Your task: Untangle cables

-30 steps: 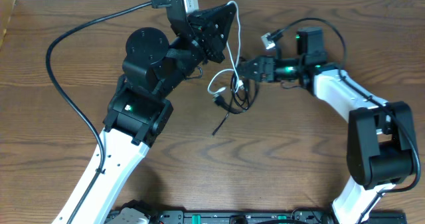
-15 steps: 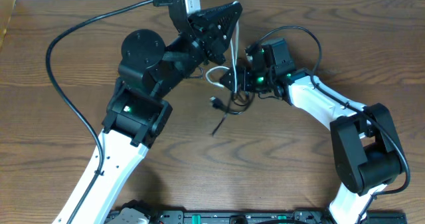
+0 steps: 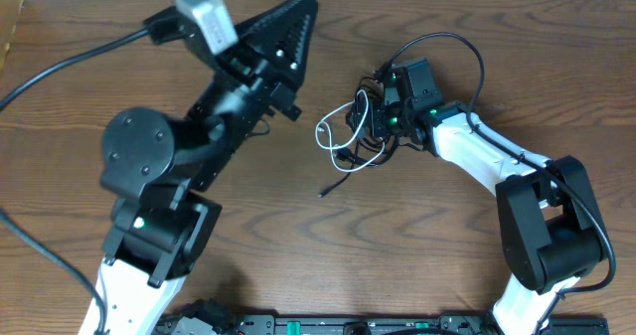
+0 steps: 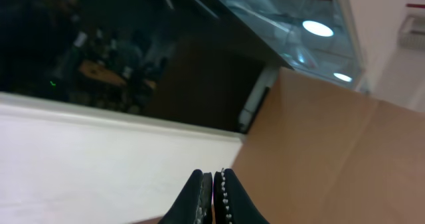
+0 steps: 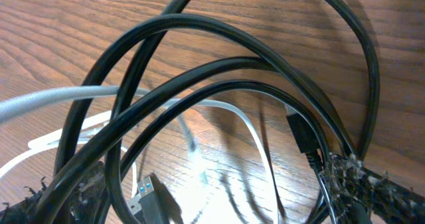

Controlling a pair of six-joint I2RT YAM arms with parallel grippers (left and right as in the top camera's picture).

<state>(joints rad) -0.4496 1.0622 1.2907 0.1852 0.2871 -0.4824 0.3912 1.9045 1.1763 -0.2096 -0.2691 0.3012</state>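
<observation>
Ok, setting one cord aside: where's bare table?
Free: the brown wooden table's near middle, between the white left arm and white right arm, and its far right corner. Crowded: around the tangle of thin black and white cables at the right end effector.

You've got the cables (image 3: pixel 350 136) in one tangled pile on the desk (image 3: pixel 427 265), a bit right of centre, toward the back. Your right claw (image 3: pixel 376 124) is at the pile's right edge, with loops lying between its tips. Your left claw (image 3: pixel 303 7) is back-left, well apart from the pile. One loose end (image 3: pixel 328 188) trails out front-left.
</observation>
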